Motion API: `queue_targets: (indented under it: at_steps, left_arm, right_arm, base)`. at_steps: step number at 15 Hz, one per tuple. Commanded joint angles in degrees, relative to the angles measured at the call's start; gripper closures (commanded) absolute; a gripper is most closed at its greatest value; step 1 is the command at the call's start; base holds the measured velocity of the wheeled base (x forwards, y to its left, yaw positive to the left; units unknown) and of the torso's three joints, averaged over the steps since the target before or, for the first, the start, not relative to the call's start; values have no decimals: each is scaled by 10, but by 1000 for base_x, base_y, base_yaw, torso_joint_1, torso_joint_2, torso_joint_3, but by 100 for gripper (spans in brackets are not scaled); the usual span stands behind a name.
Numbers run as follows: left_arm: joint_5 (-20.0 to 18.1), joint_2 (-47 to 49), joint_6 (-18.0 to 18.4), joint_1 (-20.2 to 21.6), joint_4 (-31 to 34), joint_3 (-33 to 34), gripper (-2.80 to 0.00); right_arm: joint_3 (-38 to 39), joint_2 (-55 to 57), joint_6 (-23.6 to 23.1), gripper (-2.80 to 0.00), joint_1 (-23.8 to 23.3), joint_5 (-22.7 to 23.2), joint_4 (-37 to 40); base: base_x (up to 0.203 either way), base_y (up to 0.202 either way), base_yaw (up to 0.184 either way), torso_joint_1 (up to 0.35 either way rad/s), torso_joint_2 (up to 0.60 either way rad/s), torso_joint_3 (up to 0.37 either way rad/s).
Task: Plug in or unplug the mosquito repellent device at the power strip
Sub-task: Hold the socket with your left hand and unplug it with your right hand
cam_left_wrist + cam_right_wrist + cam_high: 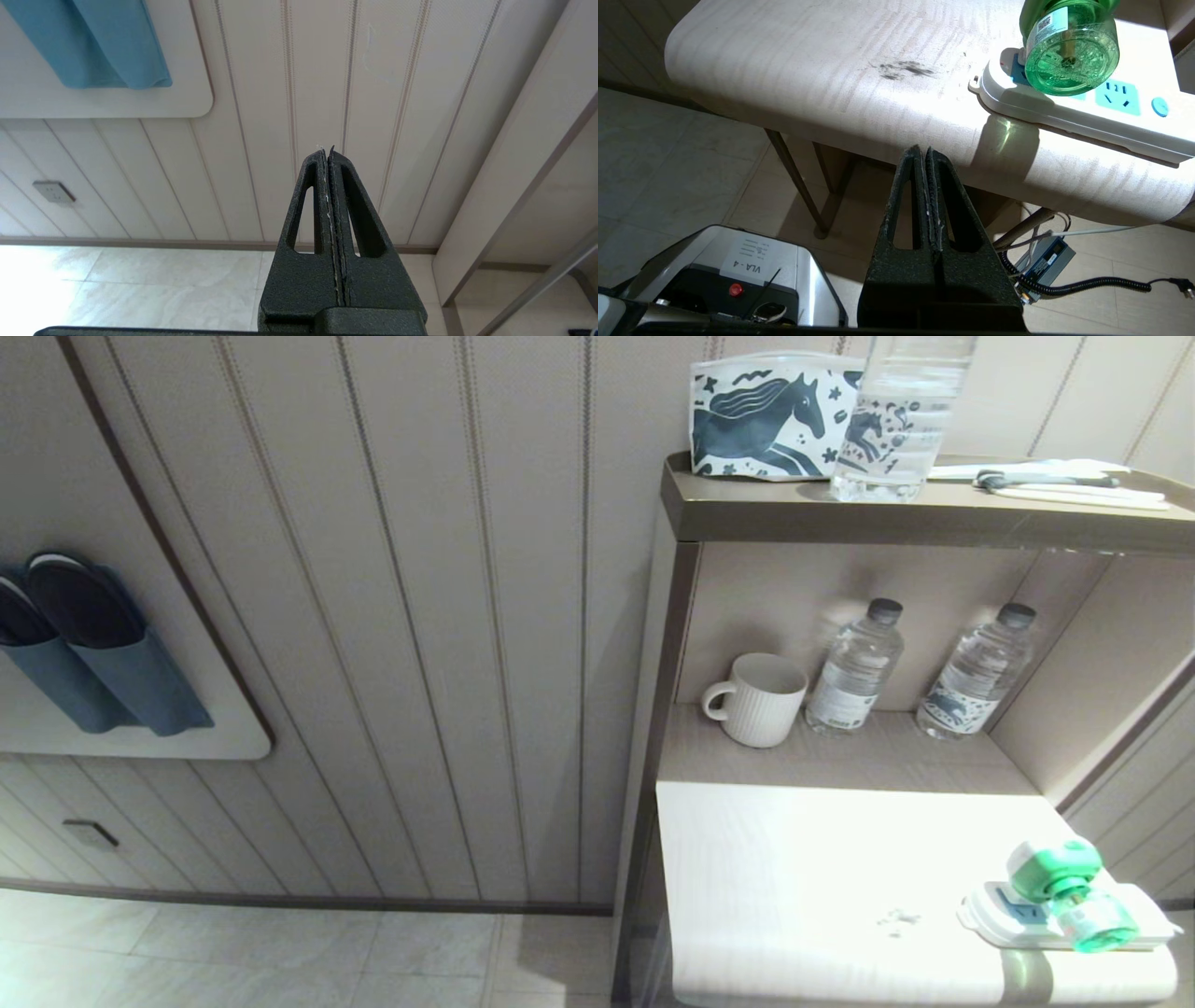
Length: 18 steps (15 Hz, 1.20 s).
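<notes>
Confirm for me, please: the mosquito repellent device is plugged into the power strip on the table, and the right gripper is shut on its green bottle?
Not quite. The mosquito repellent device does sit in the power strip on the table, but the right wrist view shows the right gripper shut on nothing, below the table's edge and apart from the bottle.

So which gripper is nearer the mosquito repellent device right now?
Right. The right gripper, shut, sits just off the table edge below the mosquito repellent device in the power strip. The left gripper, shut, faces the wall, device unseen.

the power strip (990,917) runs past the right edge; the mosquito repellent device (1069,894) hides its middle socket.
</notes>
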Motion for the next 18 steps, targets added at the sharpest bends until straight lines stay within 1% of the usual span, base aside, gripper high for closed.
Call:
queue_targets:
  at_steps: [1, 2, 3, 4, 5, 6, 8, 9, 10, 12, 14, 18]
  left_arm:
    - [0, 1, 0, 0, -1, 0, 0]
    - [0, 1, 0, 0, -1, 0, 0]
    - [0, 1, 0, 0, -2, 0, 0]
    - [0, 1, 0, 0, -2, 0, 0]
    - [0, 1, 0, 0, -2, 0, 0]
    - [0, 1, 0, 0, -3, 0, 0]
    - [0, 1, -2, 0, -6, 0, 0]
    - [-1, 1, -3, 0, -6, 0, 0]
    - [0, 1, -5, 0, -6, 0, 0]
    - [0, 1, -7, 0, -6, 0, 0]
    - [4, 1, -16, 0, -6, 0, 0]
    - [4, 1, -17, 0, -6, 0, 0]
  right_arm:
    - [-9, -75, 0, 0, 12, -7, 24]
    - [-10, -99, -3, 0, 13, -26, 32]
    - [-5, -106, -10, 0, 14, -60, 26]
    - [13, -105, -18, 0, 15, -86, -22]
    - [25, -105, -23, 0, 15, -98, -67]
    - [32, -104, -23, 0, 16, -106, -67]
    - [33, -104, -2, 0, 16, -107, -63]
    - [33, -104, 39, 0, 16, -108, -41]
    - [33, -102, 67, 0, 16, -117, -32]
    - [33, -103, 68, 0, 16, -120, -31]
    - [33, -102, 69, 0, 16, -120, -31]
    - [33, -102, 69, 0, 16, -120, -31]
  base:
    - [0, 0, 0, 0, 0, 0]
    - [0, 0, 0, 0, 0, 0]
    - [0, 0, 0, 0, 0, 0]
    - [0, 0, 0, 0, 0, 0]
    - [0, 0, 0, 0, 0, 0]
    - [0, 0, 0, 0, 0, 0]
    - [0, 0, 0, 0, 0, 0]
    - [0, 0, 0, 0, 0, 0]
    - [0, 0, 0, 0, 0, 0]
    - [0, 0, 0, 0, 0, 0]
    - [0, 0, 0, 0, 0, 0]
    - [0, 0, 0, 0, 0, 0]
